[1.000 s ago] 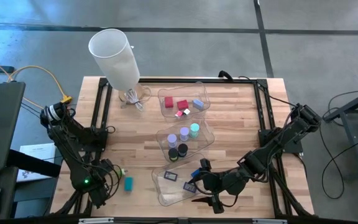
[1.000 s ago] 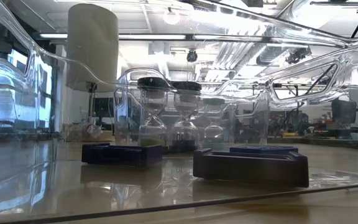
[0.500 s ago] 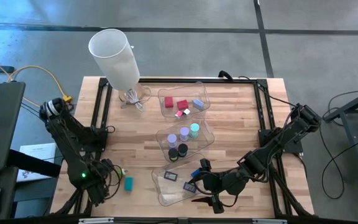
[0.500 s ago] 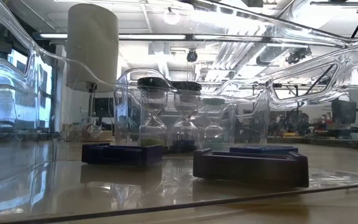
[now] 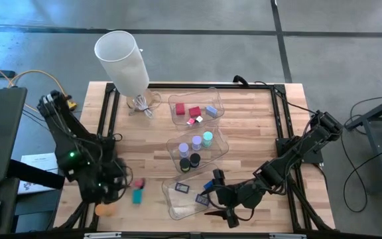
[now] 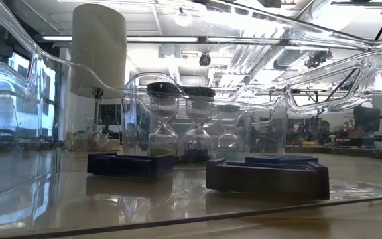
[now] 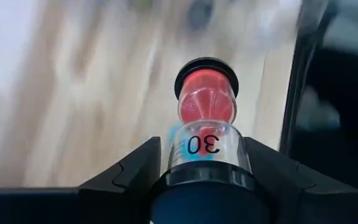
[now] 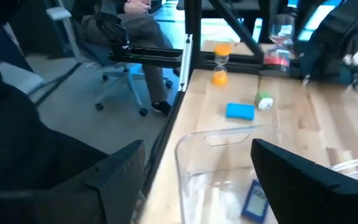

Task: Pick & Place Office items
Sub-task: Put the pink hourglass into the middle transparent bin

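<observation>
My left gripper (image 5: 130, 184) (image 7: 207, 152) is near the table's front left, shut on a small sand timer with red sand (image 7: 207, 99) (image 5: 138, 182) marked 30. Beside it a teal block (image 5: 136, 196), a small green piece (image 8: 264, 101) and an orange sand timer (image 5: 105, 209) (image 8: 221, 62) sit on the wood. My right gripper (image 5: 219, 199) (image 8: 210, 180) stands open over the near clear tray (image 5: 178, 206), which holds flat dark and blue rectangles (image 6: 267, 176). The low view shows no gripper. My left gripper pinches the timer's near glass bulb (image 7: 207, 144), just beyond its near black cap, between its two fingers (image 7: 135, 171). The timer lies along the fingers and sticks out past them, far cap (image 7: 207, 70) foremost. It is lifted clear of the table, tilted downward.
A middle tray (image 5: 214, 156) holds lilac, teal and black timers; a far tray (image 5: 178, 116) holds red, pink and blue blocks. A big white lamp shade (image 5: 121, 60) stands at the far left. A black frame (image 5: 108, 119) borders the table. A seated person (image 8: 142, 25) shows beyond the left edge.
My left gripper has risen from the table near the front left corner and turned about, carrying the red-sand timer up clear of the wood. The orange timer, hidden under the arm before, now shows by the front left corner. My right arm has kept still.
</observation>
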Motion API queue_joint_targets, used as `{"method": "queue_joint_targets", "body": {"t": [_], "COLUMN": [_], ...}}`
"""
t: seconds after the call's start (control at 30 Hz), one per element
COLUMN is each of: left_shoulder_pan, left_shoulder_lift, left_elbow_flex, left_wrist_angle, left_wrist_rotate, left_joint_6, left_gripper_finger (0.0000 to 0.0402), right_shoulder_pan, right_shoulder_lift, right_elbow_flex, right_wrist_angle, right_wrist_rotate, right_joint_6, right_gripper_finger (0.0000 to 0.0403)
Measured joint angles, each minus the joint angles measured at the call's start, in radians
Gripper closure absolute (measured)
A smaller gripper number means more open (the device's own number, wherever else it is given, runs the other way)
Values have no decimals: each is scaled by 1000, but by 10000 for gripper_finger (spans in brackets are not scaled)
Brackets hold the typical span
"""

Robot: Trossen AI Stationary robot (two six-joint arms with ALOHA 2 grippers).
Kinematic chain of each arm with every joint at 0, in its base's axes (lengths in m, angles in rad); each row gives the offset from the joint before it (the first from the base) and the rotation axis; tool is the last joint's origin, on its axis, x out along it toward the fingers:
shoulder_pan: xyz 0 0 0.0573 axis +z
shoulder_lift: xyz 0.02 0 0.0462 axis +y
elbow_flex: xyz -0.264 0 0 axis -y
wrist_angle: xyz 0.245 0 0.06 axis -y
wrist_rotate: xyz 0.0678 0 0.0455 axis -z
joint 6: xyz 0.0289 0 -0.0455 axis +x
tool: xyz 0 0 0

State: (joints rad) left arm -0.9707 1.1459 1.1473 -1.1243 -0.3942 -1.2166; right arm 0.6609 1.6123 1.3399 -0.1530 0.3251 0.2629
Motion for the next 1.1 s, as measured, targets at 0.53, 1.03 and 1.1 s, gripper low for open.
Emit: {"method": "queue_joint_targets", "body": {"t": [0.53, 1.03, 1.1], "left_shoulder_pan": [285, 382, 383], "left_shoulder_lift": [80, 160, 160], "left_elbow_flex": [0, 0, 0], "left_wrist_angle": [826, 1068, 1076], "left_wrist_rotate": [-242, -128, -127], "left_joint_6": [696, 752, 763], "left_gripper_finger": [206, 206, 206], "right_shoulder_pan": [0, -2, -2], "right_shoulder_lift": [0, 0, 0], "right_elbow_flex": [0, 0, 0], "right_wrist_angle": [133, 163, 162], "right_wrist_rotate": [376, 544, 537], "right_joint_6": [-557, -704, -722], "right_gripper_finger": [119, 119, 119]}}
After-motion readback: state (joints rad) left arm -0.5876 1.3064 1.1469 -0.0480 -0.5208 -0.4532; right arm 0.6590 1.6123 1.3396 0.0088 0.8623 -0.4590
